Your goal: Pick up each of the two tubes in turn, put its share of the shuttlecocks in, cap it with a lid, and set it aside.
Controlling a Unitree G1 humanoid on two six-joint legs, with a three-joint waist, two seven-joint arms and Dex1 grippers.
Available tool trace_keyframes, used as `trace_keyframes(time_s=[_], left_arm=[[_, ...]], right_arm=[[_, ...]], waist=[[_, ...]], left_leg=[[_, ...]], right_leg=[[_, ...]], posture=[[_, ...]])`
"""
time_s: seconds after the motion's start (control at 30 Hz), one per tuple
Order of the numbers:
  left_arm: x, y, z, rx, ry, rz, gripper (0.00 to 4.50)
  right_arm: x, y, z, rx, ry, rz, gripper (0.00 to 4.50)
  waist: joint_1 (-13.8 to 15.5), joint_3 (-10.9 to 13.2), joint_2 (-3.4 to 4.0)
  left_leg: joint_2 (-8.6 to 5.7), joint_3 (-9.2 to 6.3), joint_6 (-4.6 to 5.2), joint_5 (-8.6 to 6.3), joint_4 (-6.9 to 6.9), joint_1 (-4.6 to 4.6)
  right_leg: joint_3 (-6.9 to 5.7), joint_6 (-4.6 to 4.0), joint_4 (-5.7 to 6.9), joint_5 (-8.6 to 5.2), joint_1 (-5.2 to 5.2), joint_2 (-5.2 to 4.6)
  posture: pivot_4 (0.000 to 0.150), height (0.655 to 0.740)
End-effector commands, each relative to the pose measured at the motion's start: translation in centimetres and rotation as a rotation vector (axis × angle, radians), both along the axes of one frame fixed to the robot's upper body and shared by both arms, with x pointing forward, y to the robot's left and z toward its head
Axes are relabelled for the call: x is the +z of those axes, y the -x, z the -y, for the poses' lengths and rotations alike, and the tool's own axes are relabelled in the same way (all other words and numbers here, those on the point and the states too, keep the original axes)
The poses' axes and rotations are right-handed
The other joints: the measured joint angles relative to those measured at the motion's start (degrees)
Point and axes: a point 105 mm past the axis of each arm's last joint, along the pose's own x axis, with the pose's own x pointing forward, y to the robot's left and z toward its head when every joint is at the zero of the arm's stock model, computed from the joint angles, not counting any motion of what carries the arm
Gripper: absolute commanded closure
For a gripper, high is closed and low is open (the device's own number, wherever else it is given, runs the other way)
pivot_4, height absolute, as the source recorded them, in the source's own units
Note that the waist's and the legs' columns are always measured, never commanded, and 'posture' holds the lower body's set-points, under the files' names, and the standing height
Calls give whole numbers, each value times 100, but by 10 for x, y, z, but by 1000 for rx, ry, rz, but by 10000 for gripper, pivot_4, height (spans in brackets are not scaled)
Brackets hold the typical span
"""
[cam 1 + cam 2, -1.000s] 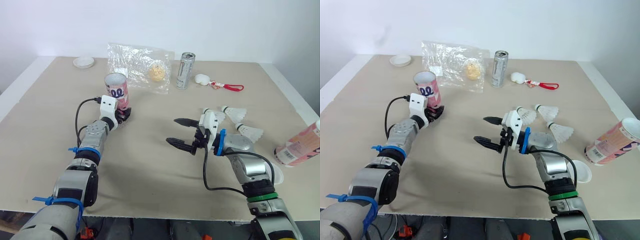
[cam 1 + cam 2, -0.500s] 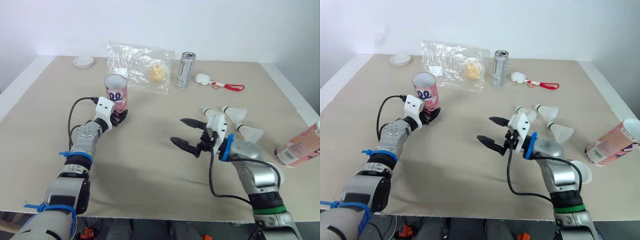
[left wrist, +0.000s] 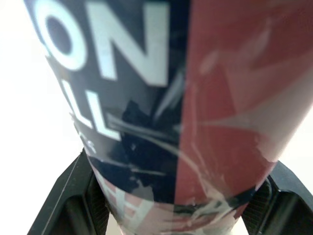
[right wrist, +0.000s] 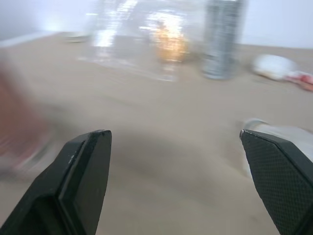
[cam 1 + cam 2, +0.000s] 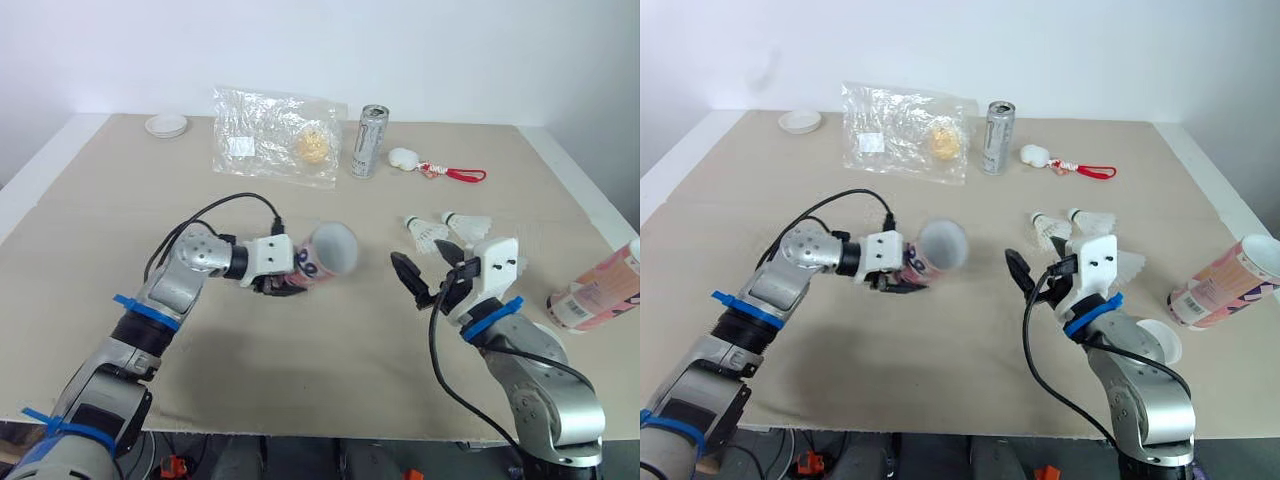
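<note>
Left eye view of a beige worktop [image 5: 300, 370] with both robot arms reaching in. The left pincer [image 5: 283, 285] is clamped on the closed end of a pink and navy tube [image 5: 322, 258]. In the left wrist view, both black fingers press against the tube's sides. The tube is held over the middle of the worktop, tipped almost onto its side, with its open mouth facing the right pincer [image 5: 428, 278].

That pincer hovers with its fingers spread wide and nothing between them, just in front of the shuttlecocks [image 5: 427, 232] lying loose on the worktop. Two are plain to see, and a third may sit behind the pincer's white housing. A second tube [image 5: 598, 292] stands upright at the right edge, with a white lid [image 5: 1162, 342] near it. Another lid [image 5: 166, 124] sits at the far left corner. A plastic bag [image 5: 275, 130], a can [image 5: 369, 142] and a red-corded charm [image 5: 420, 160] line the back.

The step in hand looks like loading the first tube. To do it well, the right pincer should close lightly on one shuttlecock so the feathers are not crushed. It should then line the shuttlecock up with the mouth, cork end first. The left pincer should hold the tube steady with the mouth angled slightly upward, so nothing slides back out.
</note>
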Motion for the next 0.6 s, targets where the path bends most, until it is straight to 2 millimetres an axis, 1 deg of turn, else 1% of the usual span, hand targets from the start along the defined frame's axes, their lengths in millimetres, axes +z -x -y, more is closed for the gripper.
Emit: trace_keyframes(time_s=[0.03,0.17,0.33,0.43,0.6], left_arm=[[-1,8,5,-42,-105,-54,15947],[-2,13,7,-14,-149,-191,15947],[-2,19,9,47,-179,-311,15947],[-1,17,11,77,-193,-291,15947],[2,13,15,126,-161,-293,15947]], right_arm=[[9,-5,3,-40,13,30,0],[-1,-19,4,-64,-8,-9,0],[-4,-34,3,-56,-11,-17,0],[-7,-41,5,-62,-17,-24,0],[-11,-55,14,-88,-37,-43,0]], waist=[[-1,0,0],[-11,0,0],[-12,0,0],[-10,0,0],[-5,0,0]], left_leg=[[1,0,0,0,0,0],[2,-1,1,0,-1,1],[2,-3,8,-4,-7,-2],[-1,-5,8,-4,-14,-1],[-1,-6,8,-4,-17,2]], right_leg=[[0,-1,0,-1,0,1],[0,-1,0,-3,0,3],[-1,23,1,-2,0,4],[-1,26,1,-7,0,3],[-2,25,1,-6,1,3]], posture=[[1500,7400],[1500,7400],[1500,7400],[1500,7400],[1500,7400]])
